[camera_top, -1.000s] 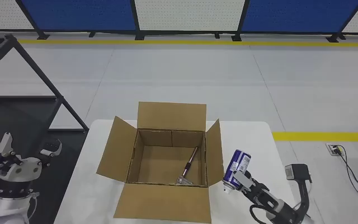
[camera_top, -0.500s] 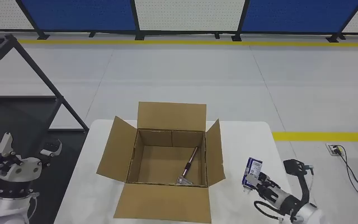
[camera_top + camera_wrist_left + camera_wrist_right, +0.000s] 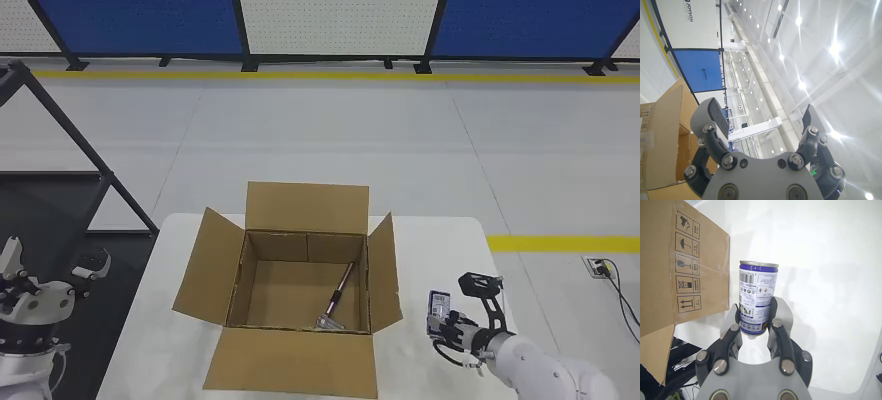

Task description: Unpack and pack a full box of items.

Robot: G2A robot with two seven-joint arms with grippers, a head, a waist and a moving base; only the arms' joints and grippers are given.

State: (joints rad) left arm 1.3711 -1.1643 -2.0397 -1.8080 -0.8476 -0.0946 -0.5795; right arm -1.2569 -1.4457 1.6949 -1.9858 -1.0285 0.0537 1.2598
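I'm pinching the can [image 3: 757, 285] near one end in the right gripper [image 3: 755, 306], over the table [image 3: 819, 275], just beside the box [image 3: 687, 275]. I'm judging it stiff, smooth and slippery, safer gripped mid-body. The left gripper [image 3: 762, 110] is sitting spread and empty. I'm not making out whether the can is touching the table.

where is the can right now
In the top view the can is right of the cardboard box, held by the right gripper over the table.
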